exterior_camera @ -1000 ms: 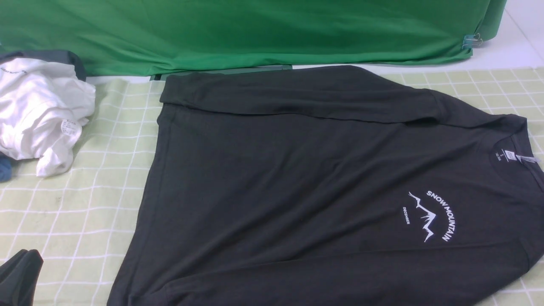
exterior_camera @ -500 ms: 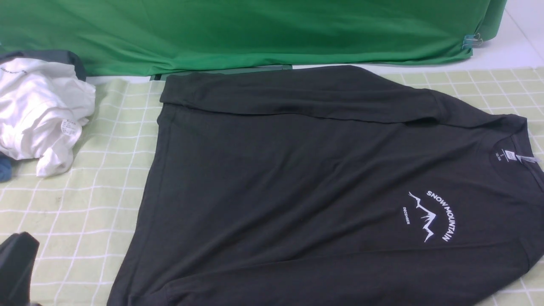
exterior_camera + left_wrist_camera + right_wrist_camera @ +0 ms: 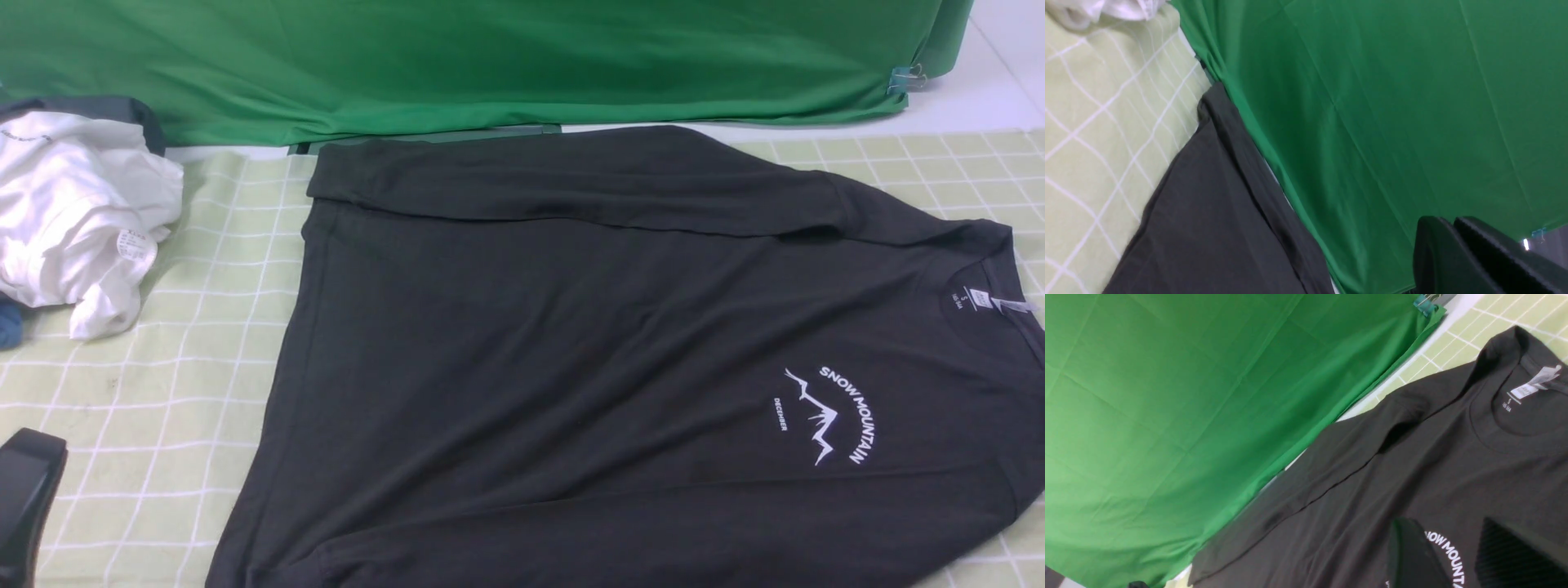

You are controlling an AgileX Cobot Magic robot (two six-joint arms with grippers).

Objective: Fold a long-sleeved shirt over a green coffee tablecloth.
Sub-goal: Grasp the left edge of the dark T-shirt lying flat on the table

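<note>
The long-sleeved shirt [image 3: 612, 351] lies spread on the green coffee tablecloth [image 3: 163, 392]. Only the wrist view shows my right gripper [image 3: 1445, 528], parted and empty above it. My left gripper [image 3: 1453, 224] is closed and empty.

matt black plastic on left gripper [image 3: 1451, 228], pad face ribbed; same matt plastic, finely ridged pad, on right gripper [image 3: 1443, 531]. beyond the right fingers: long-sleeved shirt [image 3: 571, 343], soft matt charcoal knit, flat white print. beyond the left fingers: green coffee tablecloth [image 3: 163, 408], matt woven cloth, thin white grid; backdrop fabric [image 3: 490, 57], smooth green cloth, faint sheen; white garment [image 3: 73, 204], soft crumpled cloth.
</note>
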